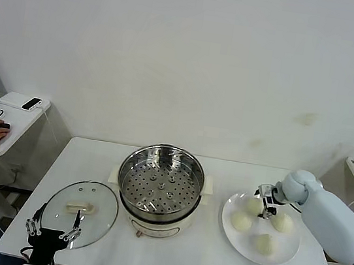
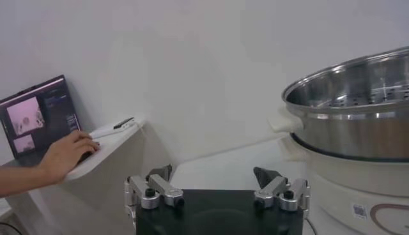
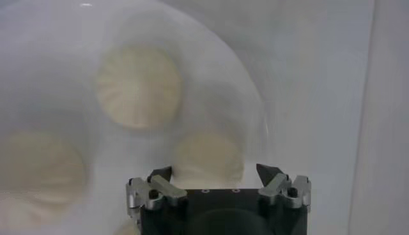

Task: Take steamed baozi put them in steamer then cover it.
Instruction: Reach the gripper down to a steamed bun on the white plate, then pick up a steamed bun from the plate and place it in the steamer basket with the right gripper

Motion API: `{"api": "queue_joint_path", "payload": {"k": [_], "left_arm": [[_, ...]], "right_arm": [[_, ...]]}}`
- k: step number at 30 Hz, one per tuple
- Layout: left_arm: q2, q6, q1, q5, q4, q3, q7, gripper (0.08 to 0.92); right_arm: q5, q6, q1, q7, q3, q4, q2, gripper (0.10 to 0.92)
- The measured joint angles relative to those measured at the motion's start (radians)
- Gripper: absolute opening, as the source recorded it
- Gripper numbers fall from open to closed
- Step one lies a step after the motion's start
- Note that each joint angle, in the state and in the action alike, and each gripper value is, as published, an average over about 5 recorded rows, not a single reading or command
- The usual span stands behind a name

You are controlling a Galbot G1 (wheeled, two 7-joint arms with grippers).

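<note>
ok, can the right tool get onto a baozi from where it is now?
Probably yes. The right tool is open above the plate, among the baozi, with one bun between its fingers and nothing covering it.

My round polished stainless-steel steamer [image 1: 160, 186] gleams, its perforated tray mirror-bright. The clear glass cover [image 1: 80, 213] looks glossy. The smooth, matt cream-white baozi [image 1: 241, 221] lie on a glossy white plate [image 1: 281, 256].

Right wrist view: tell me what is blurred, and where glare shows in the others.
Right wrist view: baozi and plate are soft, while the right gripper is sharp. Head view: steamer rim glints. Left wrist view: steamer wall shows bright streaks.
</note>
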Motion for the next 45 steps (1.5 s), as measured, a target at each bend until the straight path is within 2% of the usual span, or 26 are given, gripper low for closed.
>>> {"api": "queue_joint_path", "payload": {"k": [5,11,20,30,45], "left_arm": [[-0.001,0.000,0.001,0.000,-0.003,0.001,-0.001,0.823],[-0.001,0.000,0.001,0.000,-0.004,0.002,-0.001,0.823],[0.003,0.002,-0.003,0.000,-0.001,0.007,-0.002,0.823],[0.013,0.003,-0.010,-0.008,0.010,0.012,-0.001,0.823],[0.040,0.008,-0.030,-0.037,0.032,-0.002,0.002,0.823]], "right_arm": [[0.004,-0.001,0.012,-0.009,-0.014,-0.004,0.001,0.648],[0.021,-0.003,0.032,-0.028,-0.037,0.010,-0.011,0.602],[0.087,-0.013,0.099,-0.047,-0.097,0.090,-0.078,0.596],[0.226,-0.030,0.257,-0.039,-0.195,0.209,-0.132,0.602],[0.436,0.003,0.581,0.016,-0.428,0.283,-0.003,0.602]]}}
